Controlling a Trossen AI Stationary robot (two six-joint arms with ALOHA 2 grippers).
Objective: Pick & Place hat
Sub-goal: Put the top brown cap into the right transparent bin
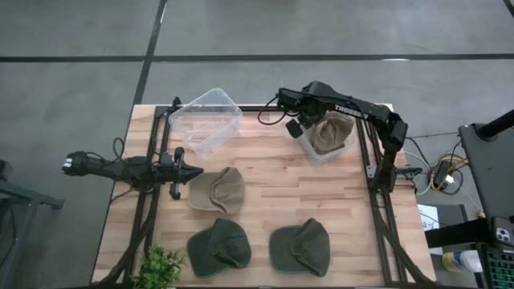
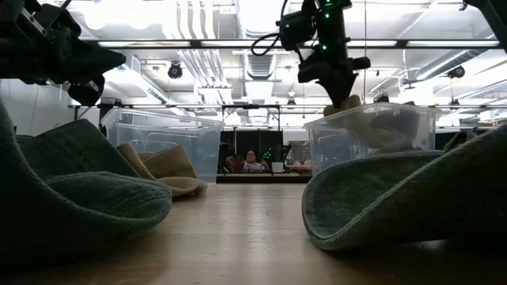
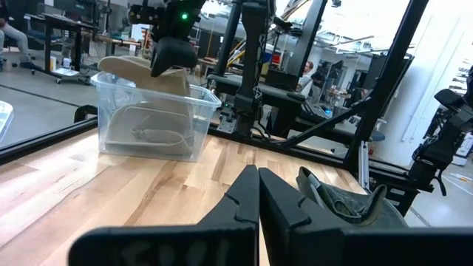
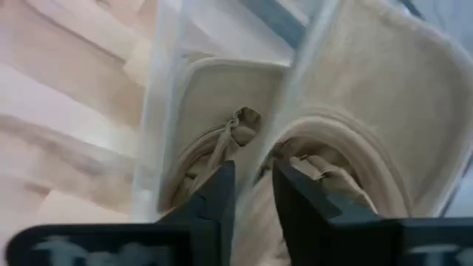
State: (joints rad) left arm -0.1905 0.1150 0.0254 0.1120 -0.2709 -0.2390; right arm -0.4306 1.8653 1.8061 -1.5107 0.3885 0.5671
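Right wrist view, right gripper (image 4: 253, 193) jaws slightly parted over tan hat (image 4: 355, 133) in bin (image 4: 159, 125), left gripper (image 1: 195, 172) jaws pressed together.

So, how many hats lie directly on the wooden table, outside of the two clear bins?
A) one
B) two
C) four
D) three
D: in the high view a tan hat and two green hats lie on the bare table; another tan hat sits in the right bin, under the right gripper.
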